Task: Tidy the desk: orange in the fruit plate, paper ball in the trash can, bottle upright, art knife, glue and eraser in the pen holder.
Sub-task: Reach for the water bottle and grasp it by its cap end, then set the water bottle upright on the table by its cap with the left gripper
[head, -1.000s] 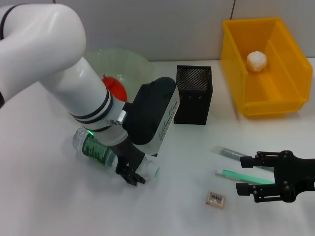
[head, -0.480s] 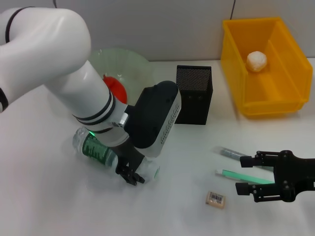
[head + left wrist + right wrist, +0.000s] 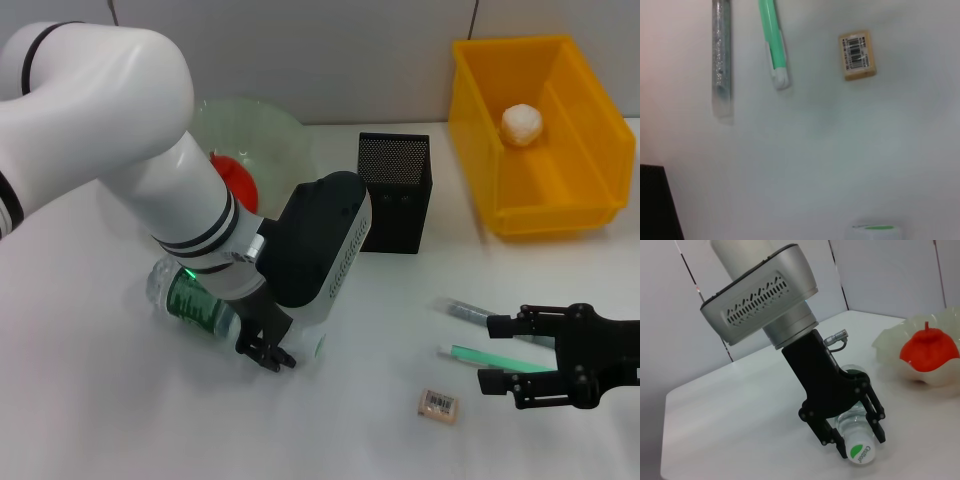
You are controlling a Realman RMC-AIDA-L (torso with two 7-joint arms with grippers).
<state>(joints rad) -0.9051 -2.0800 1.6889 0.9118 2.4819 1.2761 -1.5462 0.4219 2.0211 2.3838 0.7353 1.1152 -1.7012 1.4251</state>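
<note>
Desk (image 3: 90,420), white, carries everything. Beyond the right gripper (image 3: 495,366) stands the yellow trash can (image 3: 575,215) with the paper ball (image 3: 522,123) inside. Behind the left gripper (image 3: 270,353) sits the pale-green fruit plate (image 3: 265,125), the orange (image 3: 236,177) in it. The black pen holder (image 3: 394,193) stands between the two grippers, farther back. The bottle (image 3: 190,300) lies on its side, and the left gripper straddles it near the cap, fingers (image 3: 874,417) on either side of the neck; whether they press it I cannot tell. The right gripper hangs above the desk with fingers apart, a green-and-white pen-shaped tool (image 3: 470,354) lying between them and a clear tube (image 3: 462,311) just beyond. The eraser (image 3: 439,404) lies between the grippers, nearer the right.
</note>
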